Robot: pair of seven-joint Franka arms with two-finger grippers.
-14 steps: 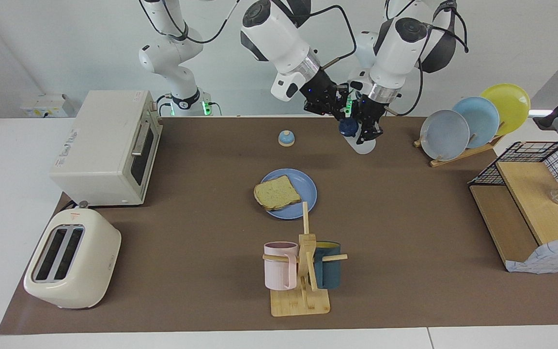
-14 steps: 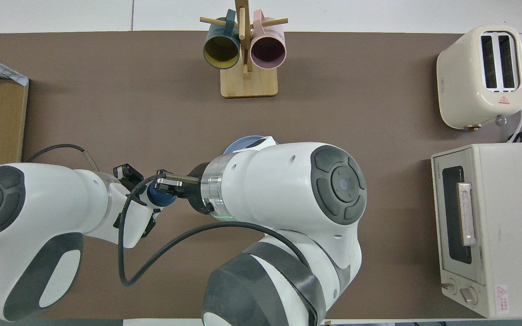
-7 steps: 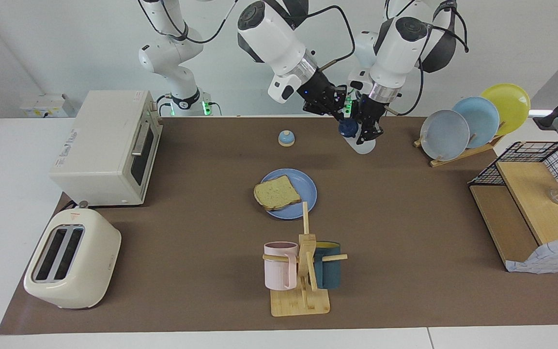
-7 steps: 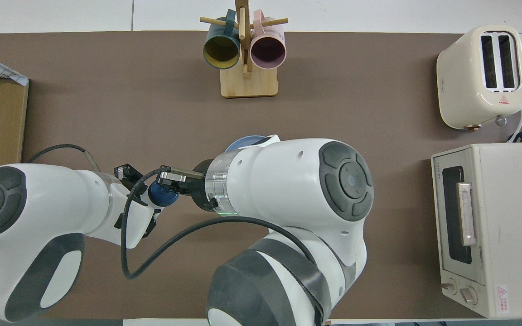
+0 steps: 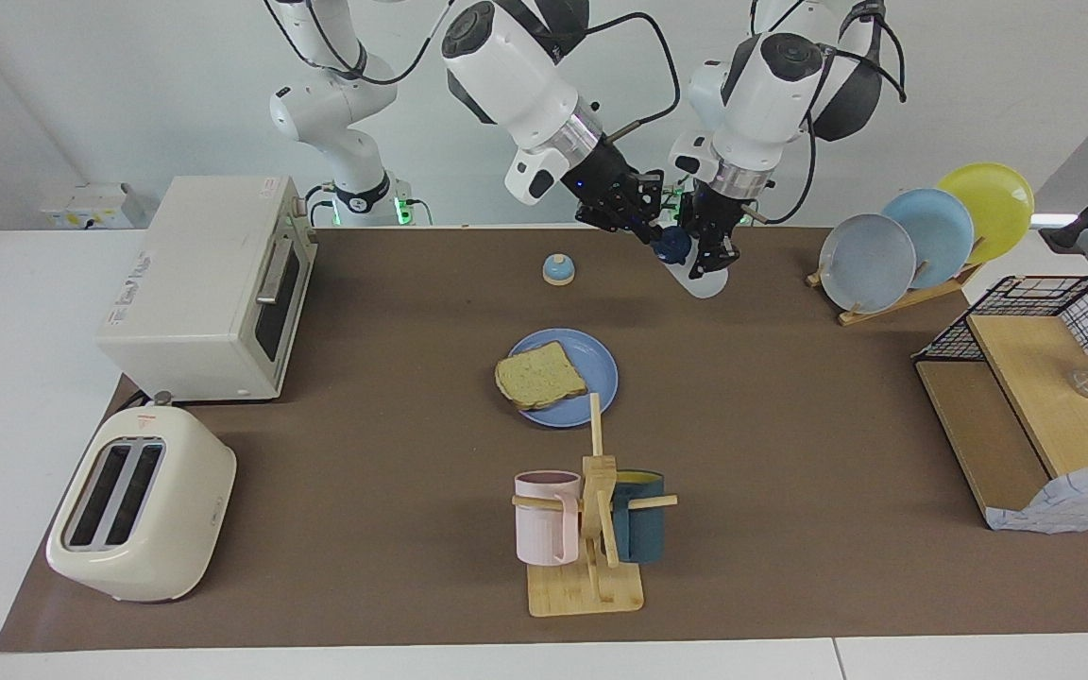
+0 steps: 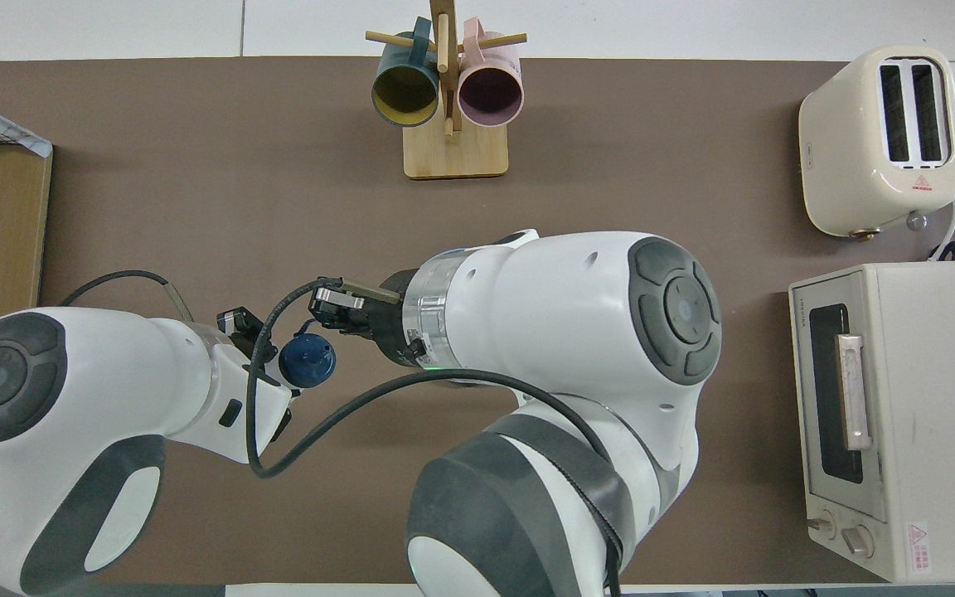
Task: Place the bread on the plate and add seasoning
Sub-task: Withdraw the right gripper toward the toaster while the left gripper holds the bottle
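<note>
Logging the left gripper [image 5: 712,247] first: it is clamped tight on the seasoning [image 5: 701,280] and holds it in the air over the robots' edge of the mat. The bottle is tilted, with its navy cap pointing toward the right gripper [image 5: 640,219].

Change over the last second: the right gripper was up against the cap and has now drawn back. In the overhead view the cap's thin blue tab still reaches the right gripper's fingertips. I cannot tell whether the right gripper is open or closed, and I see nothing in it. The cap is still on the bottle, and I cannot tell whether its spout was opened.

My reading: the two-handed work at the cap is finished, and the left arm alone has the bottle. The carry to the plate [image 5: 603,363] comes next. No seasoning has been added yet.

Containers:
- The plate is at mid-table, well apart from the bottle. The bread [image 5: 540,374] lies on it and overhangs the rim on the side toward the right arm's end. That half of the task looks done.
- The pink mug [image 5: 546,518] and the teal mug [image 5: 640,531] hang on the wooden stand, and I see nothing in either.
- The toaster [image 5: 140,502] shows no slice in its slots.
- The toaster oven [image 5: 209,283] has its door shut.
- The bell [image 5: 557,269] sits between the plate and the robots.
</note>
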